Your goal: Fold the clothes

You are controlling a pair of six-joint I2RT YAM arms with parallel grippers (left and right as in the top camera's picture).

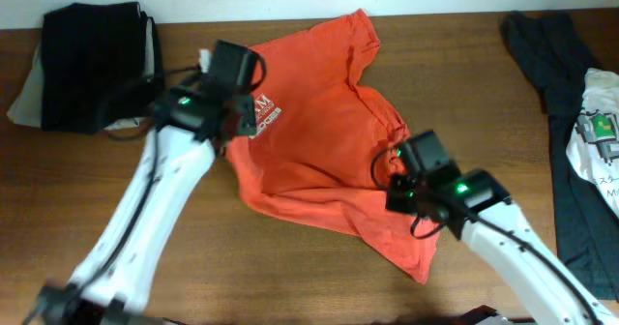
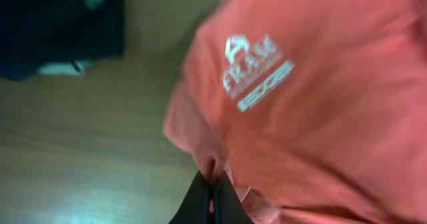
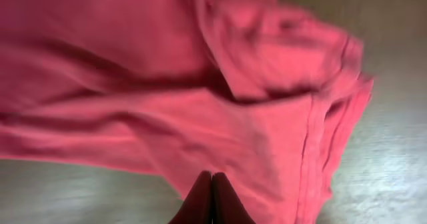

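The red-orange T-shirt [image 1: 319, 141] lies crumpled in the middle of the wooden table, its white lettering [image 1: 263, 117] near the left edge. My left gripper [image 1: 235, 132] is at the shirt's left edge; in the left wrist view it [image 2: 212, 177] is shut, with a fold of the shirt [image 2: 320, 117] pinched between the fingertips. My right gripper [image 1: 395, 185] is at the shirt's right side; in the right wrist view it [image 3: 212, 181] is shut above the lower edge of the shirt [image 3: 200, 84], beside a bunched, hemmed part.
A black garment [image 1: 92, 59] lies at the back left on a pale one [image 1: 24, 98]; it also shows in the left wrist view [image 2: 60, 24]. A dark grey garment [image 1: 551, 83] and a white printed one [image 1: 595, 136] lie at the right edge.
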